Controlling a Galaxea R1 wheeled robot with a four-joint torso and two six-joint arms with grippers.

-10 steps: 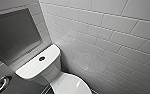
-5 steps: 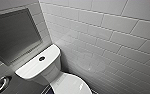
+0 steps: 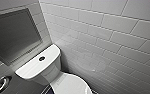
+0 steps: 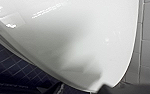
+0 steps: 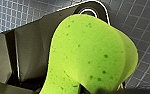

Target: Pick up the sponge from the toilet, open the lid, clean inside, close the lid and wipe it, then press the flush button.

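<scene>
From my head camera the toilet tank [image 3: 38,65] stands in the corner. The flush button [image 3: 41,58], small, round and dark, sits in the middle of the tank's flat white top. Just in front of the tank the lid [image 3: 70,86] lies down over the bowl, and I see only its rear part here. A white tiled wall [image 3: 111,37] runs along one side of the tank, a dark recessed panel [image 3: 13,37] hangs in the wall above it, and a chrome bar [image 3: 1,84] shows low on the tank's other side. My left wrist camera gives what the head camera cannot: the lid's smooth white surface up close, broad and glossy. Its curved rim stands over the dark blue tiled floor [image 4: 8,67] on one side and near pale wall tiles on the other. My left gripper is open. The sponge [image 5: 91,55], away from the tank and off the toilet, appears in my right wrist camera. It is bright green and speckled with darker pores, and it bulges large in front of the dark wrist plate with dark gridded floor tiles behind it. Its narrow end is pinched in my right gripper [image 5: 96,90], which is closed on it.
</scene>
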